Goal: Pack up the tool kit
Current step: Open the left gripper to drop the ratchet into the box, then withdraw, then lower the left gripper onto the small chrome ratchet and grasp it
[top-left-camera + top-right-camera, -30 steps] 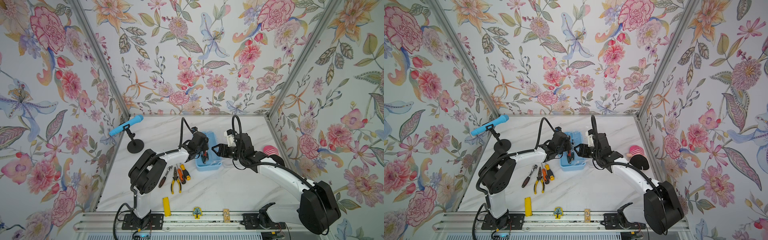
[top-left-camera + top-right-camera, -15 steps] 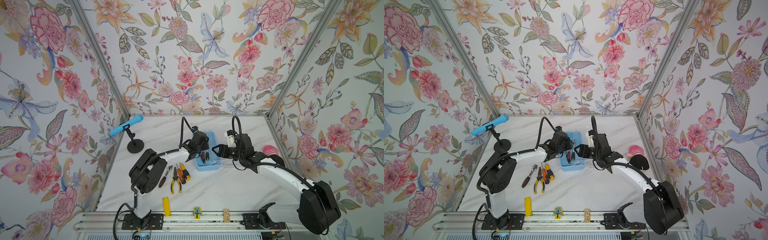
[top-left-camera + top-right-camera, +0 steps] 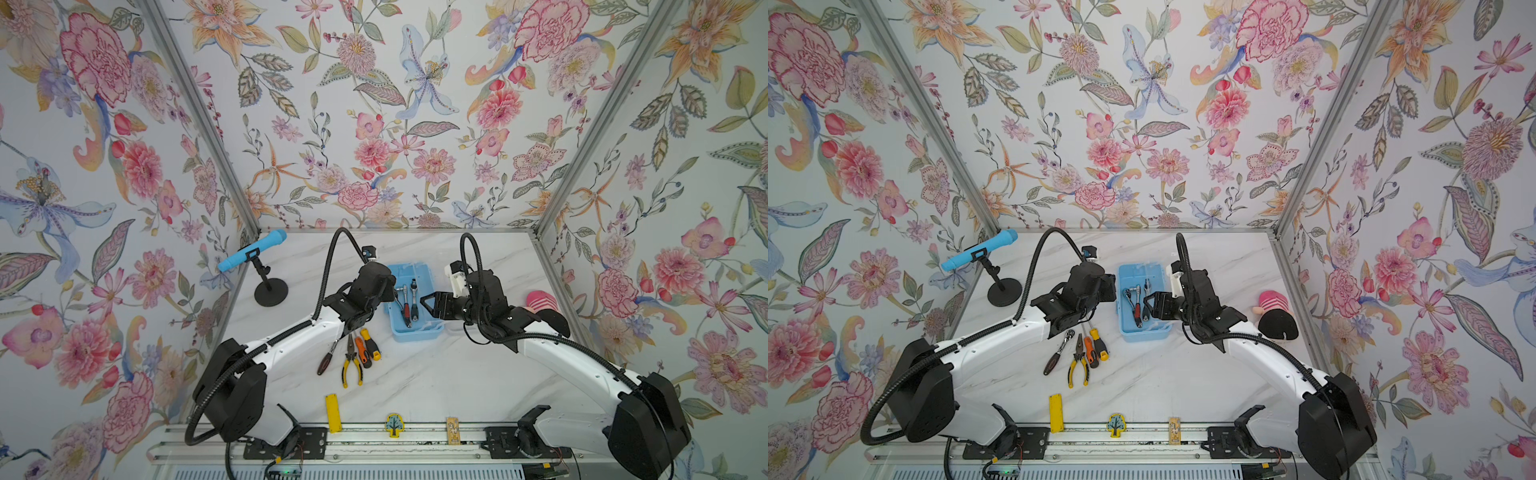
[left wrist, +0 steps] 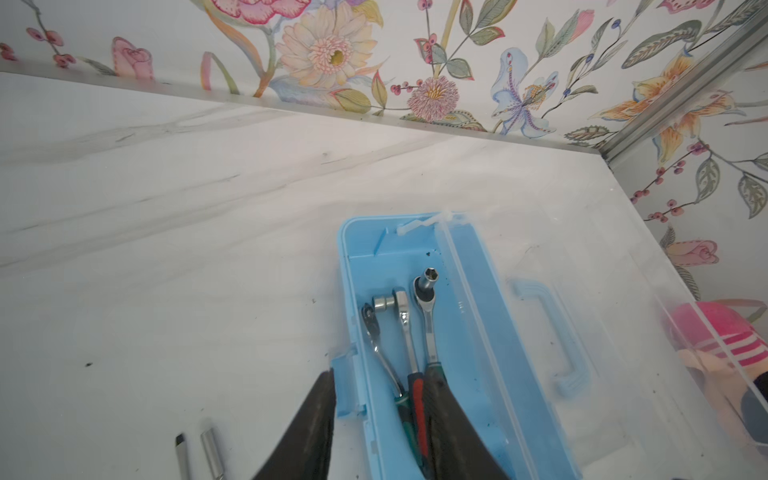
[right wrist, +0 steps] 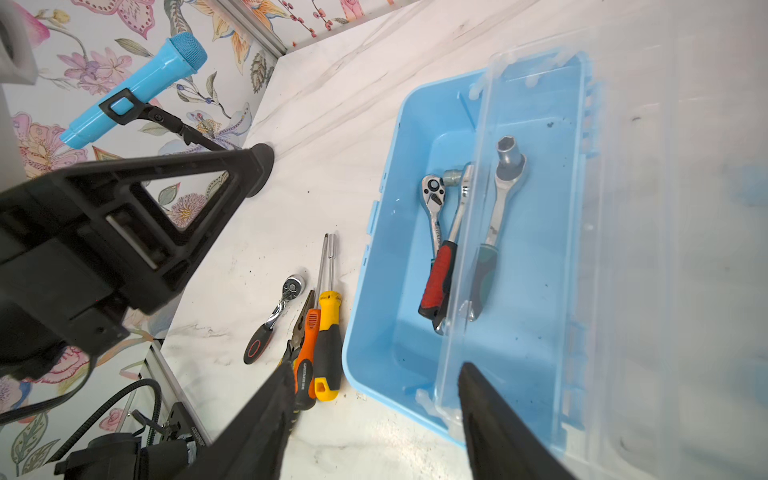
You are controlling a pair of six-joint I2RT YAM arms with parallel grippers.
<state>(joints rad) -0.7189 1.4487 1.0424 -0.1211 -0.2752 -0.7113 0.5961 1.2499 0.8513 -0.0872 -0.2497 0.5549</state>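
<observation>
— Where was the kit?

— The light-blue box [image 3: 417, 332] sat on the table [image 3: 457, 374], back of centre. Its clear lid [image 4: 540, 257] was swung open along one long side, with a pale blue handle [image 4: 561, 332] on it.

— What was inside?

— Three ratchets lay lengthwise, heads at the far end. There was a red-handled wrench [image 5: 440, 274] and a green-handled wrench [image 5: 494, 216] with a socket fitted. A third wrench [image 5: 433, 195] had its handle tucked against the red one.

— And outside?

— Four tools lay side by side, just left of the box in both top views. They were a fourth ratchet wrench [image 3: 1057, 353], yellow-handled pliers [image 3: 1079, 368], an orange screwdriver [image 3: 1090, 353] and a yellow screwdriver [image 3: 1100, 344]. The two screwdrivers touched.
</observation>
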